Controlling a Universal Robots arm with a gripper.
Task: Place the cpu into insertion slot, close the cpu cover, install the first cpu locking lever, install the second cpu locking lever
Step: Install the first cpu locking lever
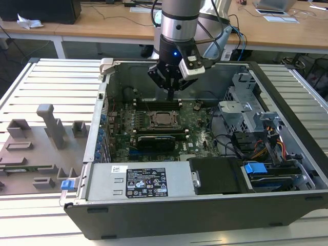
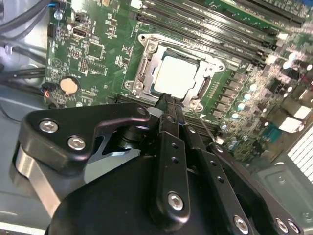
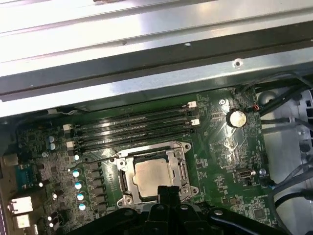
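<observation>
On the exterior view's left, a grey fixture tray (image 1: 31,148) is lying on the bench (image 1: 51,72); the open computer case (image 1: 205,215) is sitting beside it; on its green board (image 1: 123,138), the cpu (image 1: 165,119) is resting in the insertion slot (image 2: 146,46) (silver top facing up), with the cpu cover (image 3: 183,170) lying flat around it; the tool (image 1: 170,96) is hovering above the board, close to the slot, fingers pinched together on nothing; a drive cage (image 1: 241,113) is standing to the right.
</observation>
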